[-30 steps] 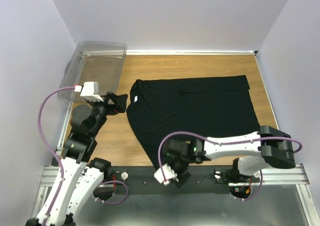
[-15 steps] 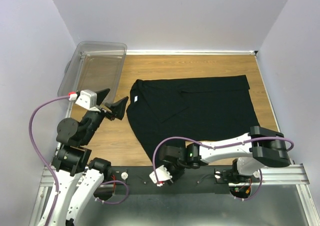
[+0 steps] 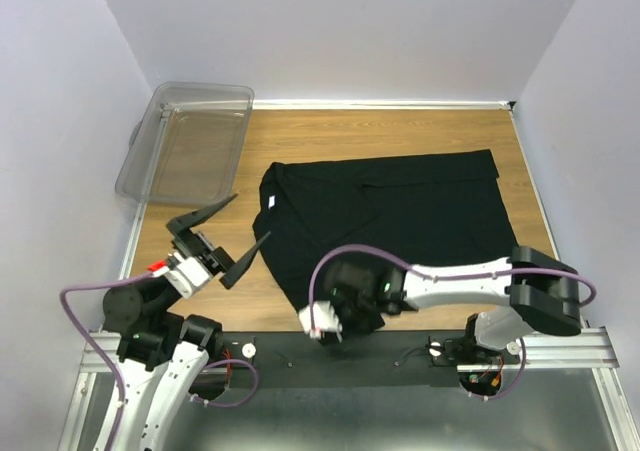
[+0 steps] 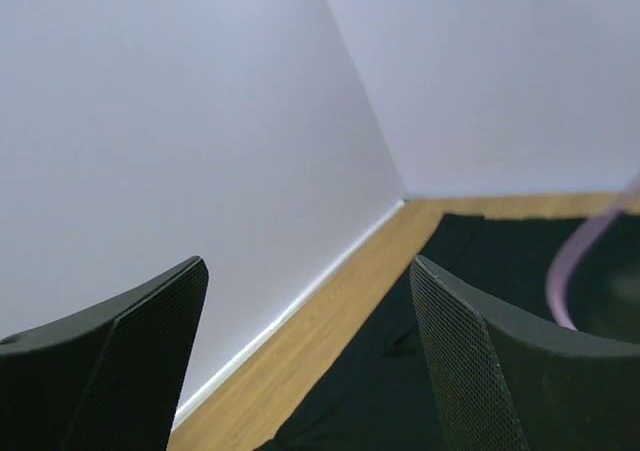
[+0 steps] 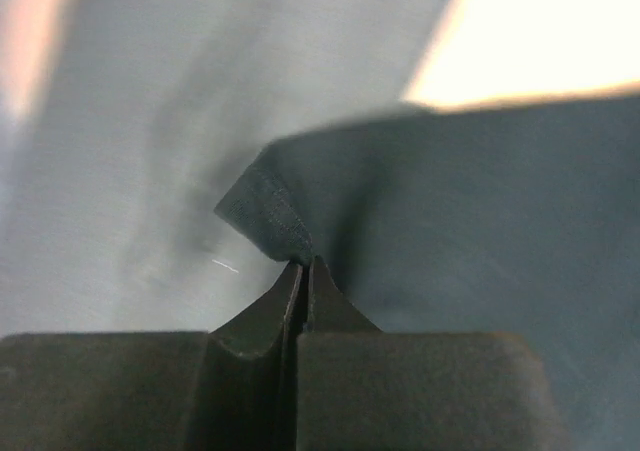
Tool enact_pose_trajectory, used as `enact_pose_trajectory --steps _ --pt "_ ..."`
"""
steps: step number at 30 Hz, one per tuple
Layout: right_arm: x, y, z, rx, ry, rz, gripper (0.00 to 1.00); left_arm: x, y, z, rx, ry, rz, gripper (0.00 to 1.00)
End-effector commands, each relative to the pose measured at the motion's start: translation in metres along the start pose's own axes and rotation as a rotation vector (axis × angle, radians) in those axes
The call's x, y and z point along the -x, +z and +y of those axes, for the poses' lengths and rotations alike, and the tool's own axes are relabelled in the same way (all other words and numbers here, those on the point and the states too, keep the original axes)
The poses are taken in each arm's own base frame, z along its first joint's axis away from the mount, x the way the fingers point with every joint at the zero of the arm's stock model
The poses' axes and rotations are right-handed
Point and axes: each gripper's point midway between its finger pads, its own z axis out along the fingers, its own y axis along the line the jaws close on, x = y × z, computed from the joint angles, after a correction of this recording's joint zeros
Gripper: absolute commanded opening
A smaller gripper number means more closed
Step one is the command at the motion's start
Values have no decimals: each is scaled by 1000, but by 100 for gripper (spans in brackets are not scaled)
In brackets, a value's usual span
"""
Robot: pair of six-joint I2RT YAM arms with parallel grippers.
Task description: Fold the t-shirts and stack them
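One black t-shirt [image 3: 400, 211] lies spread flat on the wooden table, its small white tag [image 3: 268, 200] at the left end. My right gripper [image 3: 338, 327] is at the shirt's near left corner. In the right wrist view its jaws [image 5: 303, 267] are shut on a pinched fold of the t-shirt's hem [image 5: 262, 211], dark cloth [image 5: 450, 221] spreading beyond. My left gripper [image 3: 228, 239] is held open above the bare wood left of the shirt, holding nothing. The left wrist view shows its wide-set fingers [image 4: 150, 331] and the t-shirt [image 4: 400, 371] beyond them.
A clear plastic bin [image 3: 185, 141] stands at the far left corner, partly over the table's edge. Lilac walls close in the table on three sides. A black rail [image 3: 400, 356] with both arm bases runs along the near edge.
My right gripper has closed on the shirt's near left corner. My left arm has drawn back from the bin toward the near edge, still open.
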Motion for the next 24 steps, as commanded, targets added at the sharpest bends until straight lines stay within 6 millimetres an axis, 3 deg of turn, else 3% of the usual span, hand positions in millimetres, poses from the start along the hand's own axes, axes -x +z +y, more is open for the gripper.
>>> enact_pose_trajectory --steps 1,5,10,11,12,14,15,17,19,20,21,22,24 --pt "13 -49 -60 -126 168 -165 5 -32 -3 -40 -258 131 10 88" --pt "8 -80 -79 -120 245 -289 1 -65 -13 -73 -447 124 23 78" --pt "-5 -85 -86 -72 309 -323 1 -93 -23 -109 -578 30 23 67" --pt "-3 -88 -88 -56 321 -343 1 -100 -20 -108 -554 11 43 60" --pt "-2 -89 -89 -47 327 -352 1 -102 -20 -120 -580 -20 38 60" --pt "2 -90 -88 -15 336 -374 1 -117 -15 -124 -561 -55 89 58" --pt "4 -91 -87 -6 340 -380 1 -117 -14 -138 -601 -75 84 55" --pt "4 -92 -88 -3 349 -390 1 -134 -2 -142 -573 -99 168 51" --pt "3 -95 -90 -4 360 -399 1 -137 8 -150 -583 -97 206 50" --pt "3 -97 -91 0 368 -408 1 -146 8 -174 -662 -99 238 50" --pt "4 -99 -92 0 372 -417 1 -151 17 -172 -633 -72 279 50" --pt "2 -100 -92 1 383 -421 1 -170 15 -186 -670 -72 359 50" --pt "2 -104 -92 -1 382 -431 0 -176 22 -194 -666 -45 411 46"
